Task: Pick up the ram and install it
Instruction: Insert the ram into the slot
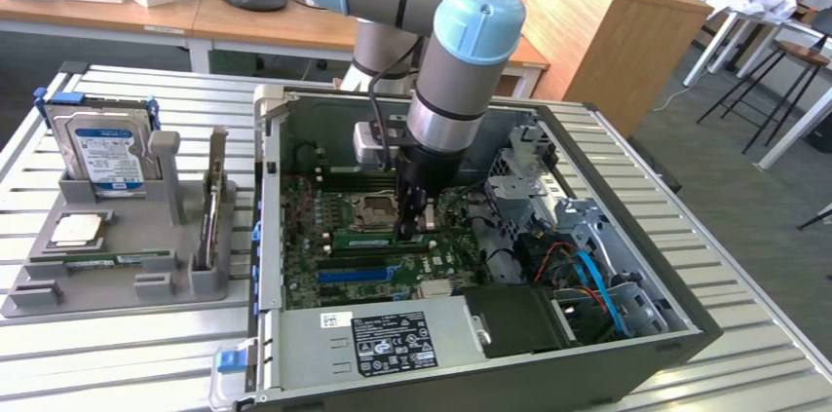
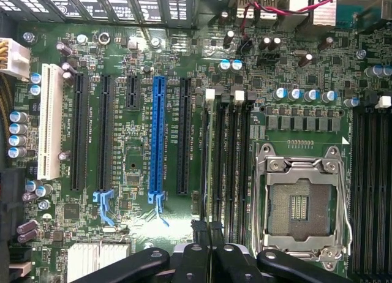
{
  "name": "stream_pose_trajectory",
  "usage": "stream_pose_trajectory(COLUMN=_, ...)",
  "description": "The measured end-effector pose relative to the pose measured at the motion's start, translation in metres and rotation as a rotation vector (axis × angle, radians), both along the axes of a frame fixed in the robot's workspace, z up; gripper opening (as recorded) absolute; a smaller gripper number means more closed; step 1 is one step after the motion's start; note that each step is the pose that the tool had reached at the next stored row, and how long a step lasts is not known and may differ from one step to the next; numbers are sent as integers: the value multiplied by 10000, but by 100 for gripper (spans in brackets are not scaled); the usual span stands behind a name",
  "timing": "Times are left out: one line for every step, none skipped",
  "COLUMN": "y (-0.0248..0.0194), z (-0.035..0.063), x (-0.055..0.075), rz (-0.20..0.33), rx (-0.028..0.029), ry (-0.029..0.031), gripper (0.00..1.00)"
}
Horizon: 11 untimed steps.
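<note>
exterior view high, angled down into computer case [image 1: 650, 354], wrist view close over shared motherboard [image 2: 184, 225]

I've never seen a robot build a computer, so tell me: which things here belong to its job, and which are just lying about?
Job: gripper, shut on the ram; memory slots; open computer case.
Lying about: hard drive, expansion card, grey tray.

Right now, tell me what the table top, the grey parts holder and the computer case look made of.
Table top: metal, probably aluminium; ribbed silvery slats with a dull sheen.
Grey parts holder: likely plastic, perhaps printed; matte, uniform grey, blocky moulded slots.
Computer case: sheet metal, dark painted outside, bare grey within; thin folded edges.
</note>
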State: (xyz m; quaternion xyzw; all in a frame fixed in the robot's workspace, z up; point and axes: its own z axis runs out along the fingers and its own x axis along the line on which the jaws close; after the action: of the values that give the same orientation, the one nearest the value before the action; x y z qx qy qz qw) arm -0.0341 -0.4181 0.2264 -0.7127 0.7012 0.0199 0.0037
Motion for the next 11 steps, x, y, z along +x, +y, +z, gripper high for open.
stream_pose_trajectory(y=0, z=-1, x=0, rz=10, rx=1, ry=0, gripper=12)
stream_pose_trajectory(y=0, z=-3, x=0, rz=20, rx=1, ry=0, gripper=12)
stream_pose_trajectory(y=0, z=-3, x=1, rz=29, rx=0, ry=0, gripper=12)
stream_pose_trajectory(y=0, z=-5, x=1, rz=41, rx=0, ry=0, gripper=12)
stream_pose_trajectory(y=0, z=-5, x=1, rz=55, rx=0, ry=0, gripper=12)
stream_pose_trajectory(y=0, z=-6, x=1, rz=62, rx=0, ry=0, gripper=12)
stream_pose_trajectory(y=0, z=-6, x=1, rz=62, rx=0, ry=0, gripper=12)
stream_pose_trajectory(y=0, z=-6, x=1, rz=63, rx=1, ry=0, gripper=12)
stream_pose_trajectory(y=0, z=-6, x=1, rz=63, rx=1, ry=0, gripper=12)
stream_pose_trajectory(y=0, z=-7, x=1, rz=63, rx=1, ry=0, gripper=12)
stream_pose_trajectory(y=0, z=-8, x=1, rz=63, rx=1, ry=-1, gripper=12)
